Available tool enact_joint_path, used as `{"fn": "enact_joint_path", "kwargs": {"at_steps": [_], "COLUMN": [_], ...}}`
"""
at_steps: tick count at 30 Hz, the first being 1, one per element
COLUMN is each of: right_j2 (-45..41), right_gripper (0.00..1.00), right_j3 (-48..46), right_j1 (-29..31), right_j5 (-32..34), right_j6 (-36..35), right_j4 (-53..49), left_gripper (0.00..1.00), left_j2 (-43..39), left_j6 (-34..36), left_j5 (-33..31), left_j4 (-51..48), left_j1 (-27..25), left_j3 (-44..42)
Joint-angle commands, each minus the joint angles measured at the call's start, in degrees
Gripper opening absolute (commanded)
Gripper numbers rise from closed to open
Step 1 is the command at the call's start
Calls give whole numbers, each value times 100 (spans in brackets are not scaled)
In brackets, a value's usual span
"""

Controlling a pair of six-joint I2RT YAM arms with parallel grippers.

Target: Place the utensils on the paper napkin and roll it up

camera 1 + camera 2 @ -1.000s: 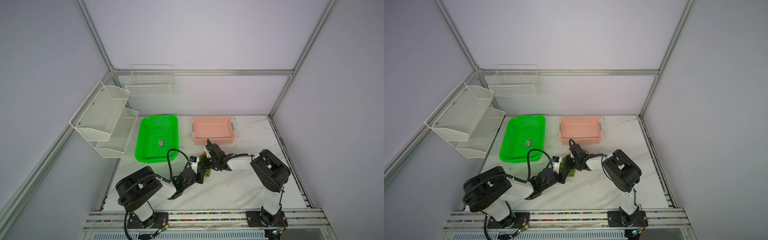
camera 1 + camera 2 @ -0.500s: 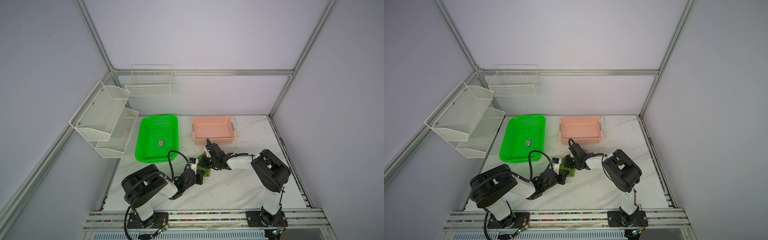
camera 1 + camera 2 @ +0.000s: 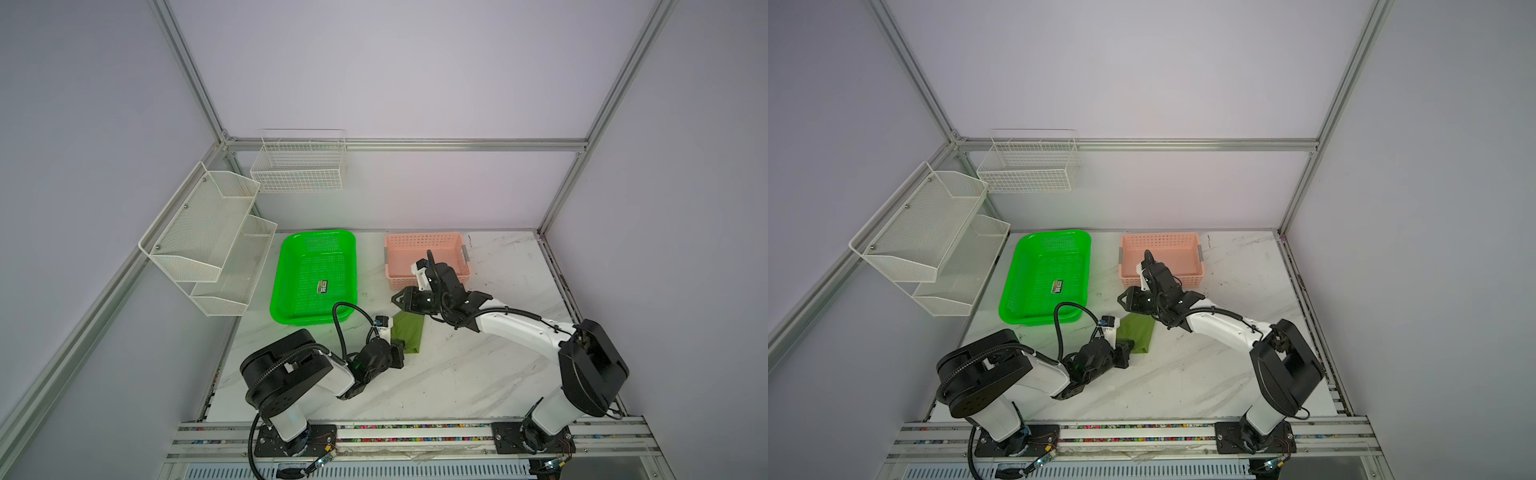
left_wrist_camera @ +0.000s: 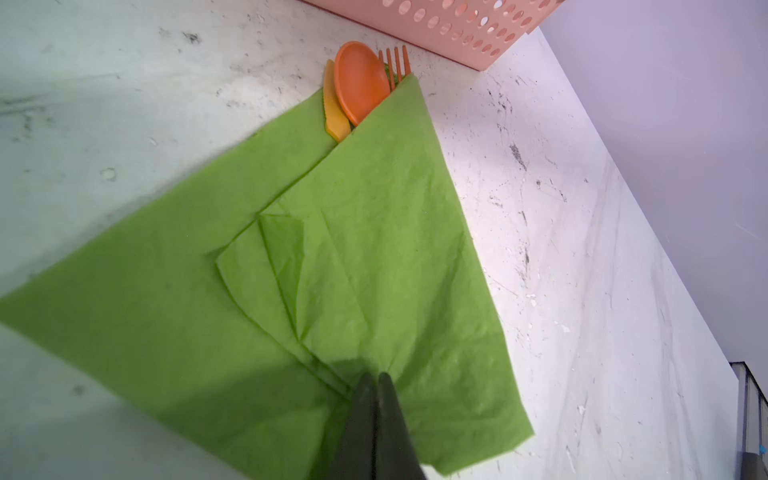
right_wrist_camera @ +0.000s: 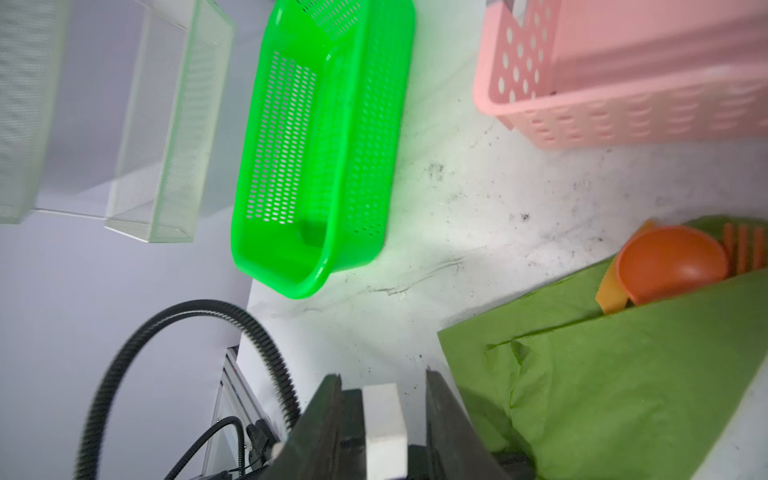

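Two grippers flank the folded napkin (image 3: 409, 332), lying mid-tabletop (image 3: 457, 374) with its long side toward the far edge: the left gripper (image 4: 376, 376) pinches the near end tight, the right gripper (image 5: 382, 376) hangs open and empty by the far end, where only wrist views show the utensils (image 4: 361, 83) poking out.

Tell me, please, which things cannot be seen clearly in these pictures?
- Handles of the utensils: left wrist view, covered by the folded paper napkin.
- The utensils in both top views: hidden under the right gripper.
- The fork: right wrist view, partly cut by the picture's edge.
- The label in the green tray: top view, too small to read.
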Motion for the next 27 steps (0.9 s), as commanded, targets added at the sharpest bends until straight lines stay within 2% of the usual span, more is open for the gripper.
{"fn": "enact_joint_path", "kwargs": {"at_steps": [1,4,10,14,20,27], "right_j2": [-214,-224,103,427,610,838], "right_gripper": [33,27,22,22,31,25], "right_j3": [-341,-656,-989,-964,-760,-680], "right_j1": [-311,-472,-490,-491,-482,-384], "right_j5": [266,303,302,295,784,676], "right_j6": [-177,-296,-507,-587,-637,-652], "right_j4": [-508,-560,-428,-404,-717,-656], "left_gripper": [0,0,0,0,0,0], "left_j2": [-242,-321,-381,-326,-348,-545], "left_j6": [-29,-20,-2,-13,-20,-35], "left_j5": [-139,-95,-58,-24,-35,67], "left_j4": [66,63,-3,-57,-98,-129], "left_j1": [25,49,102,127,145,239], "left_j3": [-125,-108,-65,-34,-53,-35]}}
